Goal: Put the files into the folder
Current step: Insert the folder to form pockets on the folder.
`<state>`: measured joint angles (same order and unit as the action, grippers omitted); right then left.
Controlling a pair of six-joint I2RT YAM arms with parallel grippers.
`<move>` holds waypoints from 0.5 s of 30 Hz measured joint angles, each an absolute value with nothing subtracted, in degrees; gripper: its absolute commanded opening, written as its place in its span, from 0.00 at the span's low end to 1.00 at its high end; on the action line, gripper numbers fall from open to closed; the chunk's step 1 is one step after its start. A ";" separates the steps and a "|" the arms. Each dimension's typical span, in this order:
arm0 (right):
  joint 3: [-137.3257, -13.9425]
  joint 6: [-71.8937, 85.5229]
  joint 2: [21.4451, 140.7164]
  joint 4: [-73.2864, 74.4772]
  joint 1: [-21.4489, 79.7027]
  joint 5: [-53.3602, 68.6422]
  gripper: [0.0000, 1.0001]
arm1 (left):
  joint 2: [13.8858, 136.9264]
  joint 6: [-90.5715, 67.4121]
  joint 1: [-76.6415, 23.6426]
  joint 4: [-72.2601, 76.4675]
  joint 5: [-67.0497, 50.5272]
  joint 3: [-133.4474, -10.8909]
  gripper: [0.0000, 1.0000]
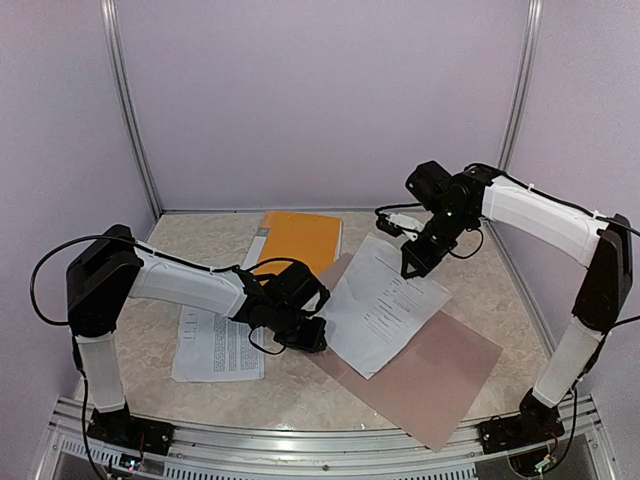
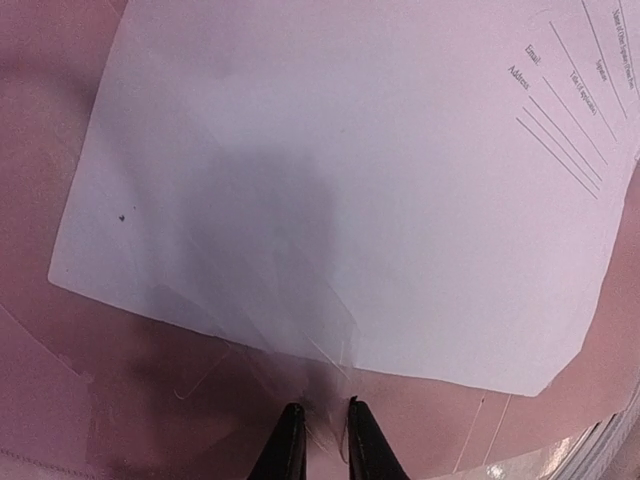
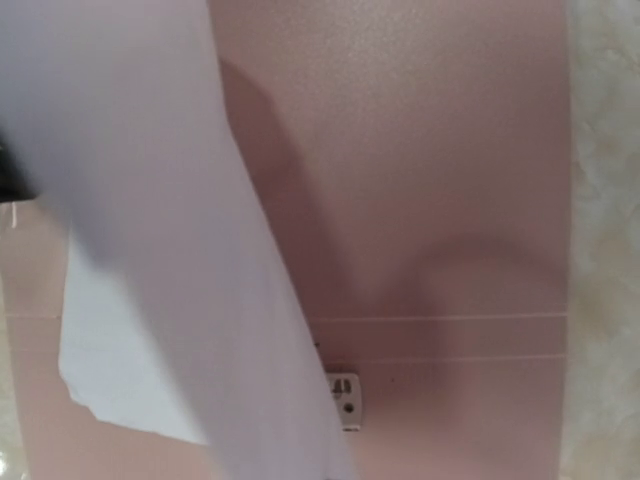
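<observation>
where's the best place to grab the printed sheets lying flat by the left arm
Probably the near left corner of the printed sheets, coming in low from the near edge of the table. They lie flat with no lifted edge, so a finger has to slide under, and that corner is clear of the left arm.

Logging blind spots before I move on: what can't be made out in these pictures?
- Right wrist view: the lifted sheet, blurred and close, hides the right gripper's jaws.
- Top view: its own wrist hides the left gripper's jaws; the second sheet's print is too small to read.
- Left wrist view: the lifted sheet's printed lines are cut off by the right edge.
</observation>
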<state>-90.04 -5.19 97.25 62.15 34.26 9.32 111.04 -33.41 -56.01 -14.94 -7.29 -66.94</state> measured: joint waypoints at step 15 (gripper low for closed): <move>-90.28 -6.57 102.13 60.88 31.81 12.99 0.00 | 108.29 -32.32 -56.03 -15.70 -6.96 -67.24 0.52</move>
<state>-90.28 -6.57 102.13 60.88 31.81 12.99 108.29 -32.32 -56.03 -15.70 -6.96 -67.24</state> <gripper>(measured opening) 0.003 0.477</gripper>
